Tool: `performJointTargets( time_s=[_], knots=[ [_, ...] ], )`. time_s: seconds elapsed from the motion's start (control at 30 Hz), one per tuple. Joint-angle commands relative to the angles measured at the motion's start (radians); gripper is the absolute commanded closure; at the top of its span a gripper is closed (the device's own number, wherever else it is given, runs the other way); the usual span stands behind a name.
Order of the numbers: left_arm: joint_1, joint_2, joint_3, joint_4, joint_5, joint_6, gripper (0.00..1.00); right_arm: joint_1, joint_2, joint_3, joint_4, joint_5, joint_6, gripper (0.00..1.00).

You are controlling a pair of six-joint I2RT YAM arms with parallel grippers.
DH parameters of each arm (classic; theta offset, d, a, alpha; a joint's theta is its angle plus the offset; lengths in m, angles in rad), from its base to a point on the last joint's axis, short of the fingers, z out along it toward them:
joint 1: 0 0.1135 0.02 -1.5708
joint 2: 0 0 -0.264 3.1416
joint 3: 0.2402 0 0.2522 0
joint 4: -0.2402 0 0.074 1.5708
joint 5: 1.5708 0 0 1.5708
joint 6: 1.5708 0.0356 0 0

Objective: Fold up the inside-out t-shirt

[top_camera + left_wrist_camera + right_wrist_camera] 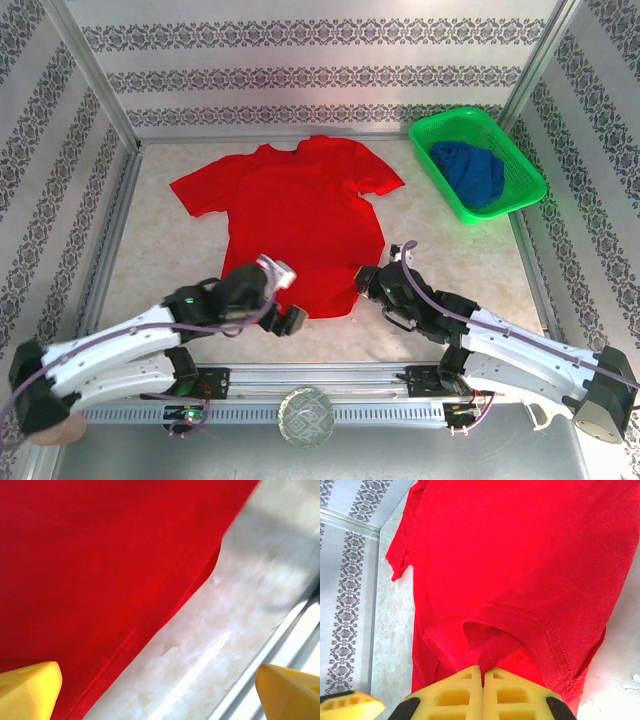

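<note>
The inside-out t-shirt [300,215] lies spread flat in the middle of the counter [160,260], collar toward the far edge and hem toward the near edge, well apart from the green basket [527,187] in the far right corner that holds a dark blue garment [470,172]. My right tool [482,690] is pressed together on the shirt's near right hem corner, with cloth bunched just ahead of its pads. My left tool [160,695] is spread wide over the near left hem, one finger above cloth and the other above bare counter, gripping nothing. Risks noted: the right pinch may have caught one layer only, so a lift could peel the layers apart. The left tool could close beside the hem and miss it. Lifting with one corner held would skew the fold and drag the sleeves.
</note>
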Motion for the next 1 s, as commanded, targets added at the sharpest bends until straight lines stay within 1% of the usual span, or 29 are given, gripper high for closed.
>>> performJointTargets(
  time_s=[0.0, 0.07, 0.17, 0.3, 0.43, 0.5, 0.53, 0.57, 0.63, 0.67, 0.7, 0.73, 0.77, 0.8, 0.83, 0.9, 0.93, 0.97],
  knots=[
    [-0.135, 0.176, 0.077, 0.072, -0.326, 0.127, 0.01, -0.008, 0.001, 0.037, 0.000, -0.006, -0.018, 1.00],
    [-0.173, 0.282, 0.107, 0.110, -0.395, 0.159, 0.01, -0.009, 0.000, 0.042, -0.004, -0.004, -0.018, 1.00],
    [-0.185, 0.380, 0.130, 0.173, -0.446, 0.176, 0.01, -0.010, -0.010, 0.042, -0.010, -0.002, -0.016, 1.00],
    [-0.186, 0.442, 0.140, 0.240, -0.505, 0.176, 0.01, -0.010, -0.030, 0.036, -0.013, -0.001, -0.008, 1.00],
    [-0.182, 0.489, 0.142, 0.268, -0.568, 0.175, 0.01, -0.010, -0.050, 0.035, -0.029, -0.001, -0.008, 1.00],
    [-0.160, 0.503, 0.131, 0.279, -0.591, 0.167, 0.01, -0.011, -0.062, 0.032, -0.038, 0.004, -0.007, 1.00],
    [-0.144, 0.503, 0.122, 0.282, -0.586, 0.161, 0.04, -0.011, -0.068, 0.028, -0.040, 0.006, -0.006, 1.00],
    [-0.121, 0.494, 0.111, 0.285, -0.569, 0.156, 0.10, -0.011, -0.074, 0.022, -0.042, 0.009, -0.002, 1.00],
    [-0.086, 0.456, 0.086, 0.296, -0.540, 0.159, 0.29, -0.014, -0.088, 0.007, -0.047, 0.015, 0.005, 1.00],
    [-0.068, 0.422, 0.072, 0.298, -0.522, 0.165, 0.42, -0.014, -0.095, -0.004, -0.048, 0.017, 0.010, 1.00],
    [-0.052, 0.383, 0.063, 0.300, -0.495, 0.175, 0.61, -0.017, -0.104, -0.015, -0.048, 0.020, 0.015, 1.00],
    [-0.036, 0.349, 0.057, 0.298, -0.461, 0.184, 0.74, -0.017, -0.110, -0.026, -0.048, 0.022, 0.018, 1.00],
    [-0.011, 0.304, 0.061, 0.282, -0.403, 0.191, 0.88, -0.021, -0.116, -0.040, -0.046, 0.026, 0.024, 1.00],
    [0.017, 0.262, 0.073, 0.256, -0.347, 0.182, 1.00, -0.026, -0.122, -0.054, -0.040, 0.027, 0.024, 1.00],
    [0.038, 0.222, 0.084, 0.234, -0.300, 0.177, 1.00, -0.028, -0.129, -0.067, -0.031, 0.029, 0.015, 1.00],
    [0.077, 0.147, 0.134, 0.177, -0.192, 0.176, 1.00, -0.030, -0.153, -0.091, -0.015, 0.039, -0.037, 0.71],
    [0.089, 0.126, 0.162, 0.143, -0.154, 0.176, 1.00, -0.030, -0.169, -0.103, -0.010, 0.033, -0.061, 0.63],
    [0.098, 0.111, 0.209, 0.101, -0.119, 0.181, 1.00, -0.029, -0.192, -0.123, 0.002, 0.018, -0.081, 0.58]
  ],
)
